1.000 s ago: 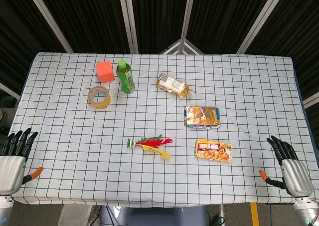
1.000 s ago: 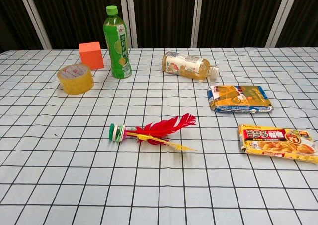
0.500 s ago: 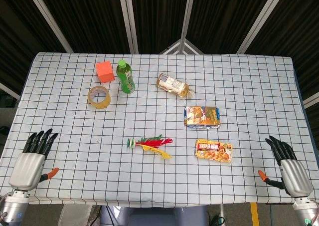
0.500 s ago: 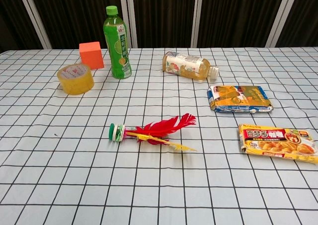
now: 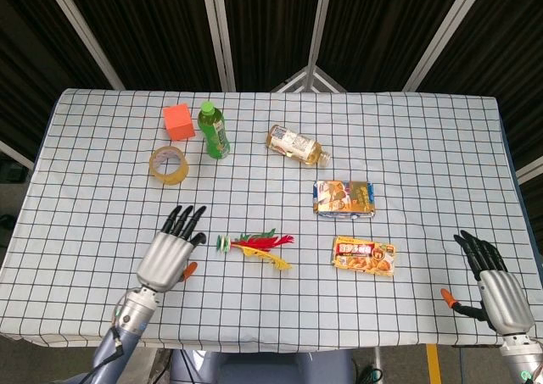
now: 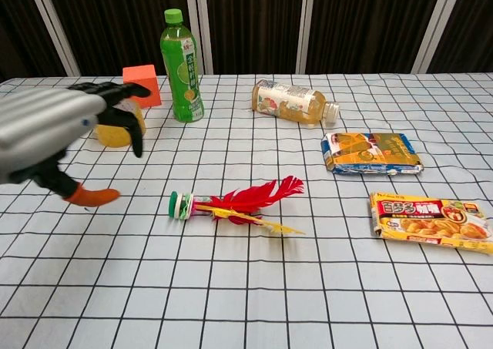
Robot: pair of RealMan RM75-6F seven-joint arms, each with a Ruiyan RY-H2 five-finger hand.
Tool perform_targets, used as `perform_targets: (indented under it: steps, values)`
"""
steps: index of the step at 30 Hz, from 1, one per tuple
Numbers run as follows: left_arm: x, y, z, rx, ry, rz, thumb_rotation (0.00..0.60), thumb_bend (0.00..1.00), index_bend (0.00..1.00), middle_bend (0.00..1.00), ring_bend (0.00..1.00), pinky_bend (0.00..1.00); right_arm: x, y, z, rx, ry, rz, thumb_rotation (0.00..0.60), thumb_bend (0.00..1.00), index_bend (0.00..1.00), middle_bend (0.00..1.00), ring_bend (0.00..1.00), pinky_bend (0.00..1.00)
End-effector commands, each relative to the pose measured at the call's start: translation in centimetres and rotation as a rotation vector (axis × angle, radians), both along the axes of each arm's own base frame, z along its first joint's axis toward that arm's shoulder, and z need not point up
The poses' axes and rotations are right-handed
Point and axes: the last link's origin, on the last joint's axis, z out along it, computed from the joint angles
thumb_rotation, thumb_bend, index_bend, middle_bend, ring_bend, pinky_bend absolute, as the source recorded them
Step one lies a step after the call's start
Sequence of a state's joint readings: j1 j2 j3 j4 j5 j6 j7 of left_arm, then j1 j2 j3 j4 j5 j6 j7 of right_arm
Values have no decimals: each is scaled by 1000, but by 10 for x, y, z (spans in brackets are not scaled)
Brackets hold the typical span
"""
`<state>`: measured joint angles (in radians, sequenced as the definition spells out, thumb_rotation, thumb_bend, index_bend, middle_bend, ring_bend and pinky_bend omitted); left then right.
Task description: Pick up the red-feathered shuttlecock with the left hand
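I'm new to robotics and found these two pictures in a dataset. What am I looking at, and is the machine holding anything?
This is a two-armed robot at a table with a checked cloth. One picture looks down from its head, the other looks forward from its chest. Its left robot hand is open and reaches toward the red-feathered shuttlecock, still moving beside it without touching. The right robot hand waits open at the table's near edge, seen only from the head. Neither holds anything. Also lying there: an orange block, an upright green bottle, a roll of tape, a bottle on its side and two food packets.
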<state>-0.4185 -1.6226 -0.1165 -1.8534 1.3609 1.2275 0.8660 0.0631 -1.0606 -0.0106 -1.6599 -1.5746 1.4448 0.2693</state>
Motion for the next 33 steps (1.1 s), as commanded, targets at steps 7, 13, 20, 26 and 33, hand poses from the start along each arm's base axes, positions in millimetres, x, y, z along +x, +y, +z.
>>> perform_targets:
  steps: [7,13,20,26,33]
  values:
    - [51,13,-79,-38,66,-29,600,398,437,0,0,0,-2,2,5,-9,-16,-7,600,339,0,0,0,0]
    - [63,15,-107,-55,74,-10,600,424,443,0,0,0,-2,3,7,-13,-27,-13,600,339,0,0,0,0]
    - [73,18,-122,-40,72,-7,600,449,465,0,0,0,-3,4,9,-19,-34,-18,600,339,0,0,0,0]
    - [73,20,-125,-18,86,-13,600,471,503,0,0,0,-3,4,10,-23,-37,-19,600,339,0,0,0,0]
    - [69,22,-125,-9,92,-9,600,487,551,7,0,0,-3,5,10,-23,-36,-22,600,339,0,0,0,0]
